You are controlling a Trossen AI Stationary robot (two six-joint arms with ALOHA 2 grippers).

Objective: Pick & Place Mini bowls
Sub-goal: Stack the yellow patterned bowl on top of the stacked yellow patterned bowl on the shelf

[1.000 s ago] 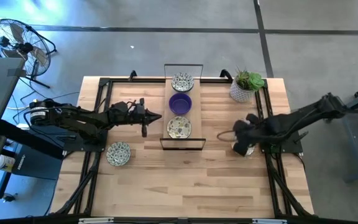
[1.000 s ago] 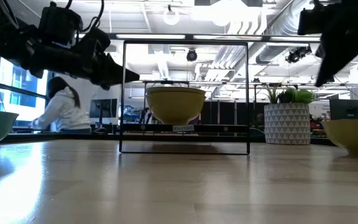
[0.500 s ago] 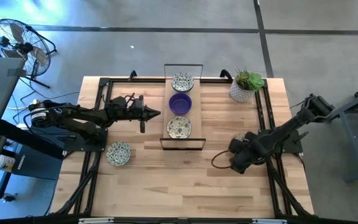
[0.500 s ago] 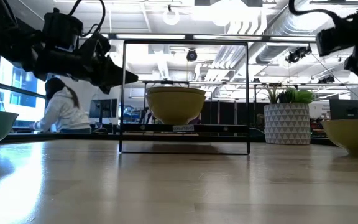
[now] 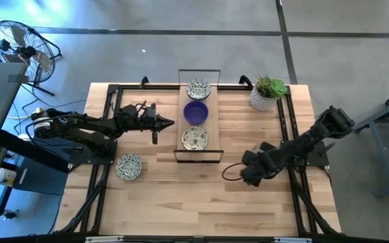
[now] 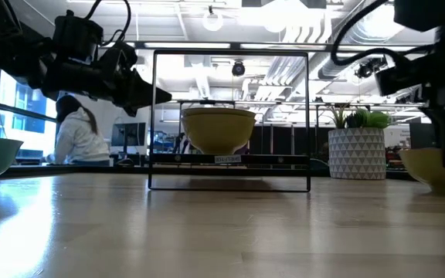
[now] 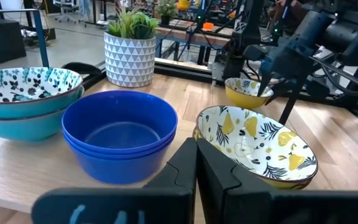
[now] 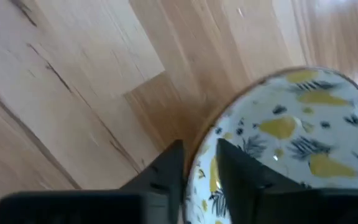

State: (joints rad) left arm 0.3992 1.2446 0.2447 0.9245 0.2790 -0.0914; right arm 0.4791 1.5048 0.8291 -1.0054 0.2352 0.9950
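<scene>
At the far left of the table a teal patterned mini bowl (image 5: 128,166) sits alone on the wood near the left arm's base. The left gripper (image 5: 169,124) hovers just beside the wire rack (image 5: 199,157), fingers pressed together and empty, pointing at the row of bowls the rack holds. That arm looks to be waiting.

In the rack, from back to front, stand a dark-patterned bowl (image 5: 198,88), a purple bowl (image 5: 196,111) and a yellow-leaf patterned bowl (image 5: 194,138). The left wrist view suggests the first two are stacks of two.

Further right, the potted plant (image 5: 265,93) stands at the back corner. Near the table's front right, the right gripper (image 8: 199,168) is down low over another yellow-leaf bowl (image 8: 284,143). Its jaws are narrowly parted and straddle the rim, one finger inside and one outside. From above the bowl is mostly hidden under the arm, so whether the fingers already pinch the rim is hard to tell; it seems a loose fit.

The step in hand looks like the pick of this right-side bowl. The next move calls for closing firmly on the rim, then lifting level and carrying it toward the rack without knocking the wire frame.
</scene>
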